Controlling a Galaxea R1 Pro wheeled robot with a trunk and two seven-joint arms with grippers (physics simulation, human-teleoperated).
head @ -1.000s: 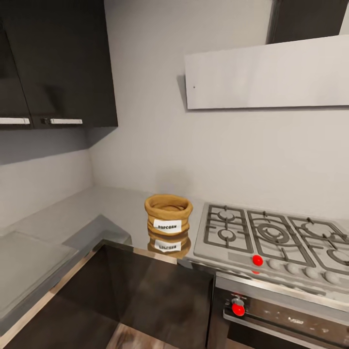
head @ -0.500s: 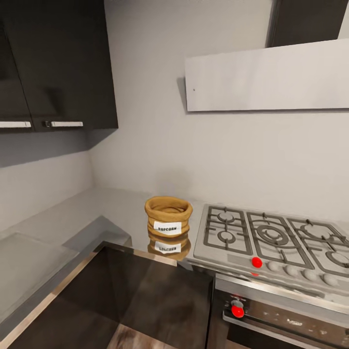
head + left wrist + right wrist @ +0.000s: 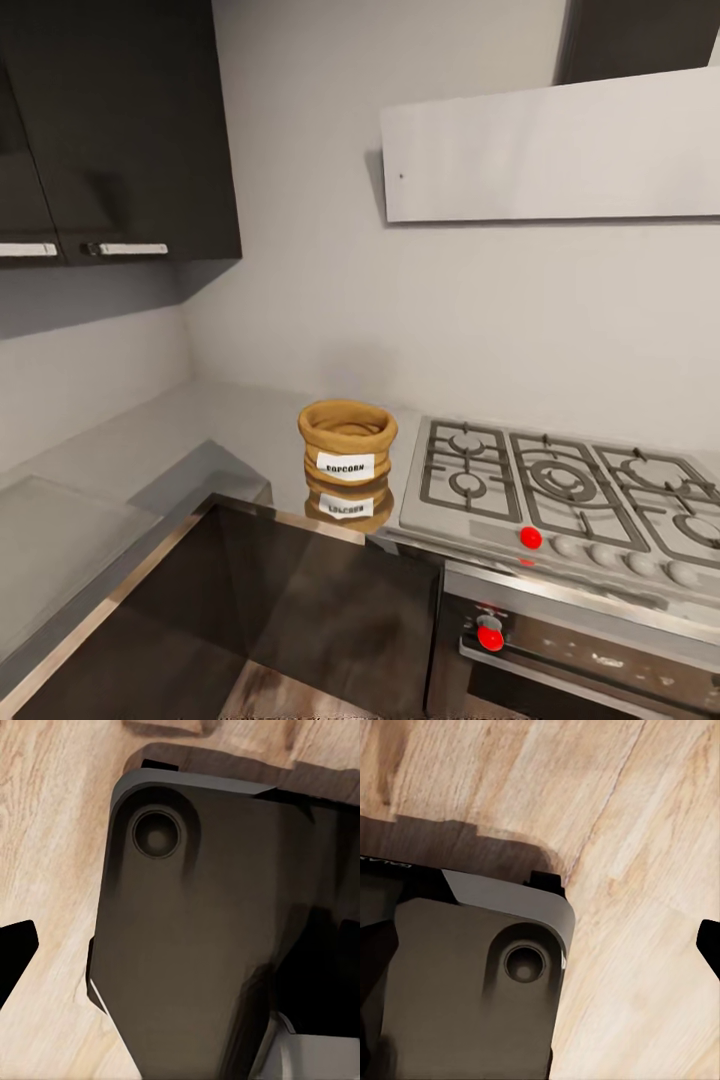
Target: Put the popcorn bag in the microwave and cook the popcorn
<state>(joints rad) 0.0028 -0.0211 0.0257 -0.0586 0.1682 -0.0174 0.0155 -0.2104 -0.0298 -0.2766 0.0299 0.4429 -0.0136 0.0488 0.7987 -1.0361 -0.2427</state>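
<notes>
Both wrist cameras look down past dark robot body panel [image 3: 195, 945].

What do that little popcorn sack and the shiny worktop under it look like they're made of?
The popcorn bag looks like coarse tan cloth or burlap: matte, creased, with a thick rolled rim and a white paper-like label. The countertop looks like polished grey stone or laminate, glossy enough to mirror the bag; which of the two is unclear.

Soft even light, glossy countertop [image 3: 250, 430] reflections, slight blur
</notes>
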